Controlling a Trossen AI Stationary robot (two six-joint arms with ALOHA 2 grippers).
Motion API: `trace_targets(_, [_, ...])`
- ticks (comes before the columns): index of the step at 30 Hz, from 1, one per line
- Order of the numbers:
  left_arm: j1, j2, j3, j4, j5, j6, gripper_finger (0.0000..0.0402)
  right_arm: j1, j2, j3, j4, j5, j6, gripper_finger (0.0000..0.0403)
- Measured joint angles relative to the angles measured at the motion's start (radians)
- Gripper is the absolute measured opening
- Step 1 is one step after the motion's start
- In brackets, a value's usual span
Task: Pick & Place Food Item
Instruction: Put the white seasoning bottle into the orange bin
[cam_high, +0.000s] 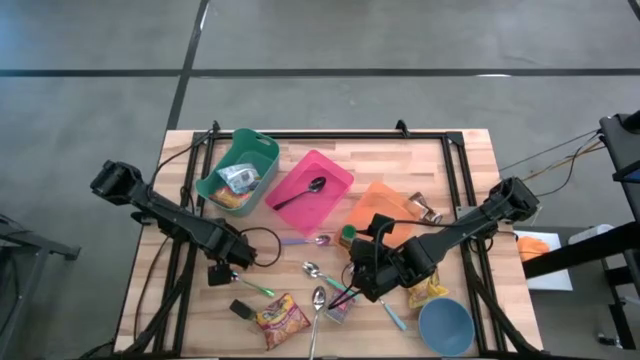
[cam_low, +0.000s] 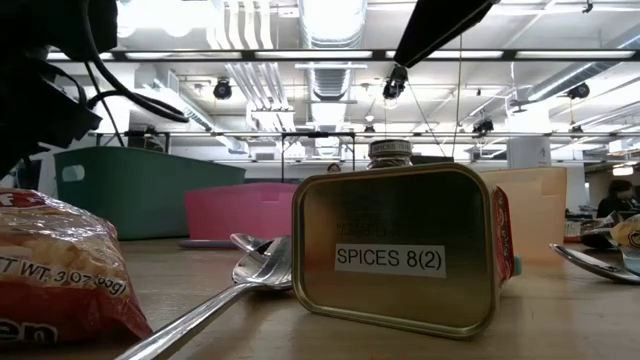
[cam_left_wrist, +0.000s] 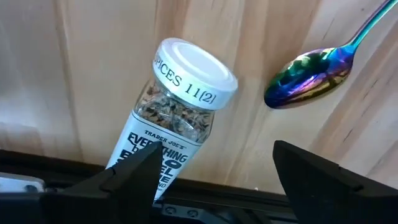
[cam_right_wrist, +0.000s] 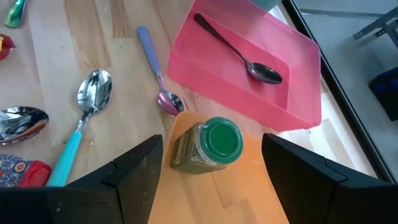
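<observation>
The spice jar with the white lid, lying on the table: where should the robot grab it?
Probably round the clear glass body just below the white lid. The spice jar lies on its side on the wooden table, so coming down from above, one finger on each long side, suits its round shape. The left end effector hangs open over it.

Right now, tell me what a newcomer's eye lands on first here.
Three bright bins in a row at the table's far side: the green bin, the pink bin holding a dark spoon, and the orange bin. The left gripper stands open over a lying white-capped spice jar, beside an iridescent spoon.
</observation>
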Motion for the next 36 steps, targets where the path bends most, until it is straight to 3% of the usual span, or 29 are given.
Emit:
trace_targets(4, [0.0, 0.0, 0.004, 0.008, 0.01, -0.075, 0.0306, 0.0, 0.0, 0.0, 0.003, 0.0, 0.0, 0.0272])
trace_targets(9, [0.0, 0.0, 0.005, 0.023, -0.001, -0.074, 0.0306, 0.0, 0.0, 0.0, 0.008, 0.0, 0.0, 0.0272])
trace_targets(13, [0.0, 0.0, 0.005, 0.027, -0.071, -0.078, 0.0306, 0.0, 0.0, 0.0, 0.009, 0.0, 0.0, 0.0272])
trace_targets(27, [0.0, 0.0, 0.005, 0.03, -0.077, -0.093, 0.0308, 0.0, 0.0, 0.0, 0.01, 0.0, 0.0, 0.0272])
trace_targets(31, [0.0, 0.0, 0.012, 0.031, -0.077, -0.103, 0.033, 0.0, 0.0, 0.0, 0.01, 0.0, 0.0, 0.0272])
trace_targets(36, [0.0, 0.0, 0.028, 0.034, -0.076, -0.125, 0.0389, 0.0, 0.0, 0.0, 0.011, 0.0, 0.0, 0.0272])
